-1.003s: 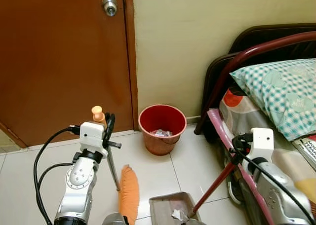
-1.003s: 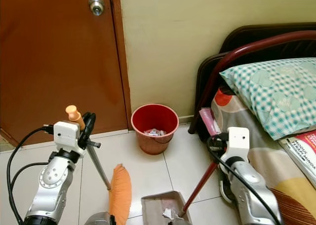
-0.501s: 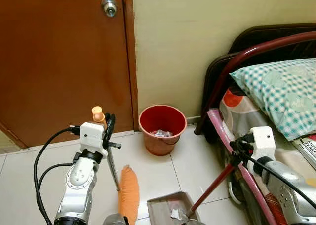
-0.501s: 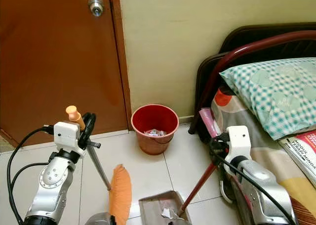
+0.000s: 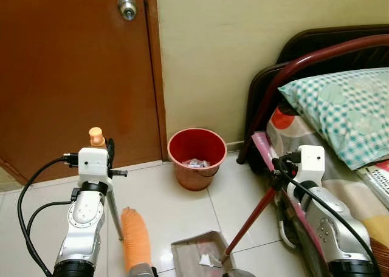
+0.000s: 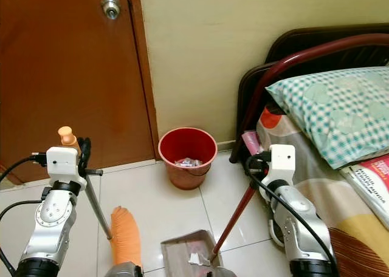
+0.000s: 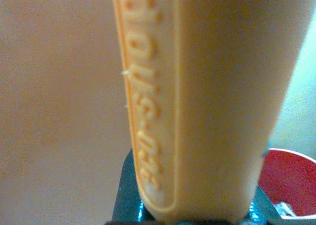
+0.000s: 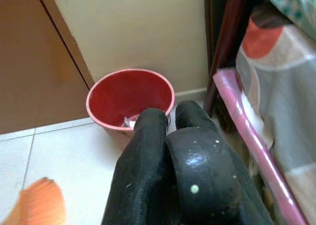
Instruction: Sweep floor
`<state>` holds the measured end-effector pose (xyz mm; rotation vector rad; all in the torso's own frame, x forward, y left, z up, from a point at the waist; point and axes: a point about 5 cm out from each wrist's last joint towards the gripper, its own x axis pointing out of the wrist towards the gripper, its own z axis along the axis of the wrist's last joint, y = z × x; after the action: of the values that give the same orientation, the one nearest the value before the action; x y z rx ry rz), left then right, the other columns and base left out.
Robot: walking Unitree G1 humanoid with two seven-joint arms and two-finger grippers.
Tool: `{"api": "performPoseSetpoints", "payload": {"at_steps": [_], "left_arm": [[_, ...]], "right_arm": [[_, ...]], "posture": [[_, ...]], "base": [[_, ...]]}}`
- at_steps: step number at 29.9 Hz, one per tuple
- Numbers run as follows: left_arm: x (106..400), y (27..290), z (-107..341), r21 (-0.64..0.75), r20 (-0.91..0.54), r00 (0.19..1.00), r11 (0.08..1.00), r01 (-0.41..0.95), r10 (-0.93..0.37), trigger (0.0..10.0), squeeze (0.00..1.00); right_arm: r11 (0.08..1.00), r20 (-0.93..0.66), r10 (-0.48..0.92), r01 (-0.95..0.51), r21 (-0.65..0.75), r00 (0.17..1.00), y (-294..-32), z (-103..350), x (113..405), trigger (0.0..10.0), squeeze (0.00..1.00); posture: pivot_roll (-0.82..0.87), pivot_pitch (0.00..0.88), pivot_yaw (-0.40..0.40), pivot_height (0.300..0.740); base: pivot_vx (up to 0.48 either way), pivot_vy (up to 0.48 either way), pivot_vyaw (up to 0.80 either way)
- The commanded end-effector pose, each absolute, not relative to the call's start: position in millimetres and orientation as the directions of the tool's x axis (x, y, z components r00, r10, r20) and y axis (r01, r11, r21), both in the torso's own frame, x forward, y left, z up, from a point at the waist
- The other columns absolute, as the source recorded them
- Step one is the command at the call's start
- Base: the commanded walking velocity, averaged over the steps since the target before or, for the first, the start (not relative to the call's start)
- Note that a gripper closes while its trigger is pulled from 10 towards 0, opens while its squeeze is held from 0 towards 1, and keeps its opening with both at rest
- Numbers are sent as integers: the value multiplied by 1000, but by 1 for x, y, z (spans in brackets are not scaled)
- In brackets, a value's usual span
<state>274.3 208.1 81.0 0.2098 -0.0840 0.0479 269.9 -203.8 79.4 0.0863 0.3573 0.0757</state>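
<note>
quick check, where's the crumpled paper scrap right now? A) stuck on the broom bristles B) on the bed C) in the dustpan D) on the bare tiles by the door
C: a small white scrap lies inside the grey dustpan, whose red handle the right gripper holds, with the orange broom head beside it on the tiles.

You are looking into a bedroom of a home: a bed (image 5: 340, 186) with a dark headboard (image 5: 316, 43) and a curved red-brown rail (image 5: 285, 76) stands against a pale yellow wall (image 5: 231, 52), carrying a green checked pillow (image 5: 340, 110) and a patterned sheet. A brown wooden door (image 5: 67, 76) with a round metal knob (image 5: 127, 7) closes the corner beside it. The floor (image 5: 176, 207) is laid in pale glossy tiles, with a red plastic bin (image 5: 196, 157) holding scraps by the wall, and printed papers (image 6: 372, 183) lie on the bed's edge.
</note>
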Motion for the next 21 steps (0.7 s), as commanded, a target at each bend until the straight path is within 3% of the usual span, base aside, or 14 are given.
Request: {"api": "performPoseSetpoints", "payload": {"at_steps": [1, 2, 3, 4, 5, 10, 16, 21], "left_arm": [[276, 210, 83, 263, 92, 995, 964, -49, 25, 10000, 0], [276, 209, 83, 263, 92, 995, 963, -51, 27, 10000, 0], [275, 207, 82, 262, 91, 995, 964, -52, 29, 10000, 0], [275, 206, 81, 263, 90, 996, 963, -52, 30, 10000, 0], [274, 206, 80, 265, 87, 996, 963, -52, 30, 10000, 0], [271, 215, 81, 328, 87, 994, 940, -94, 69, 10000, 0], [260, 241, 70, 361, 52, 980, 912, -197, 192, 10000, 0], [257, 241, 63, 347, 32, 977, 914, -211, 213, 10000, 0]], "right_arm": [[997, -298, 72, -58, 56, 952, -205, 88, 275, 10000, 0], [996, -294, 79, -64, 62, 953, -203, 87, 275, 0, 0], [996, -284, 82, -65, 67, 955, -198, 87, 275, 1490, 0], [996, -278, 79, -64, 62, 957, -197, 88, 276, 1490, 0], [997, -264, 74, -61, 56, 962, -195, 90, 277, 10000, 0], [996, -167, 92, -91, 17, 982, -186, 106, 288, 10000, 0], [993, -67, 101, -97, 63, 993, -177, 127, 305, 10000, 0], [990, 7, 106, -106, 97, 994, -170, 143, 315, 10000, 0]], "posture": [[-6, 30, 11, 740], [-10, 33, 13, 740], [-13, 38, 11, 740], [-13, 38, 11, 740], [-17, 47, 13, 740], [-27, 58, 30, 740], [-20, 70, 4, 740], [-16, 68, -7, 740]], "base": [[0, 0, 0], [0, 0, 0], [0, 0, 0], [0, 0, 0], [0, 0, 0], [0, 0, 0], [0, 0, 0], [0, 0, 0]]}}
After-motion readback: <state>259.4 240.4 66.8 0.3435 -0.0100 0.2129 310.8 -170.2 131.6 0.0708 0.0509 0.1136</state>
